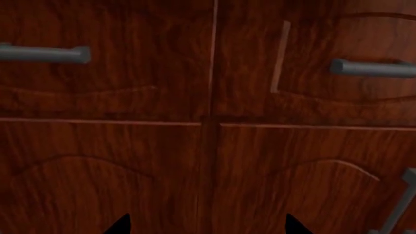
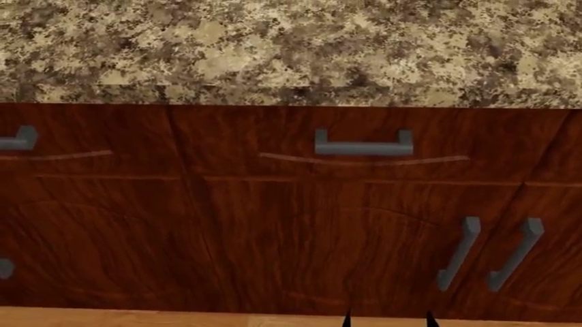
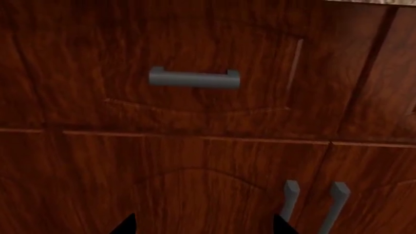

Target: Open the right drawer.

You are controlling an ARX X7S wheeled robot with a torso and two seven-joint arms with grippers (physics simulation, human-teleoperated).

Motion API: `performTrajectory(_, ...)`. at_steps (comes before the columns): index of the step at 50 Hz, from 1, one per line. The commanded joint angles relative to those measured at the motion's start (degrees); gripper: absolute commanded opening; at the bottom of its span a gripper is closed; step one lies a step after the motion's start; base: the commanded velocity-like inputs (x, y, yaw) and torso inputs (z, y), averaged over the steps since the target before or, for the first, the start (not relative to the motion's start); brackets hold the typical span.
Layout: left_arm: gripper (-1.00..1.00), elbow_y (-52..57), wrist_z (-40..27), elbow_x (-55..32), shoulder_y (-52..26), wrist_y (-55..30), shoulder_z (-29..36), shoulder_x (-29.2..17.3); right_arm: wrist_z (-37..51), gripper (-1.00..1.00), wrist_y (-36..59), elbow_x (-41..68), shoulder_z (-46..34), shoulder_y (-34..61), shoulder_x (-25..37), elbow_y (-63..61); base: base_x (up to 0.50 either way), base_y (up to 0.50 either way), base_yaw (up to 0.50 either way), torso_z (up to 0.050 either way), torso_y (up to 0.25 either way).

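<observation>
The right drawer (image 2: 364,129) is a dark reddish-brown front with a horizontal grey bar handle (image 2: 364,144) and a curved groove below it, and it sits flush and closed under the counter. In the right wrist view the drawer's handle (image 3: 194,78) is ahead of and above my right gripper (image 3: 205,226), which is open and empty, well short of the front. Its two dark fingertips (image 2: 345,320) show at the head view's bottom edge. My left gripper (image 1: 208,226) is open and empty, facing the seam between the two drawers, with the right drawer's handle (image 1: 373,68) to one side.
A speckled granite counter (image 2: 291,48) overhangs the drawers. The look-alike left drawer has its own grey handle (image 2: 18,139), also seen in the left wrist view (image 1: 46,53). Cabinet doors below carry upright grey handles (image 2: 459,252) (image 2: 516,253). A tan floor strip (image 2: 136,317) runs along the bottom.
</observation>
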Motion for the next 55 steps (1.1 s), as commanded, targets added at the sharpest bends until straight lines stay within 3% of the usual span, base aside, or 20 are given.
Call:
performTrajectory(1, 1.0, -0.4, -0.1, -0.3, -0.1, 0.5, 0.4, -0.1, 0.4, 1.0, 0.5, 0.5, -0.1, 0.2, 0.4, -0.5, 0.11, 0.0, 0.0, 0.0, 0.0)
performTrajectory(55, 1.0, -0.1, -1.2, -1.4, -0.3, 0.8, 1.8, -1.0, 2.3, 1.0, 0.8, 1.1, -1.4, 0.5, 1.5, -0.5, 0.14, 0.03, 0.0, 0.0, 0.0)
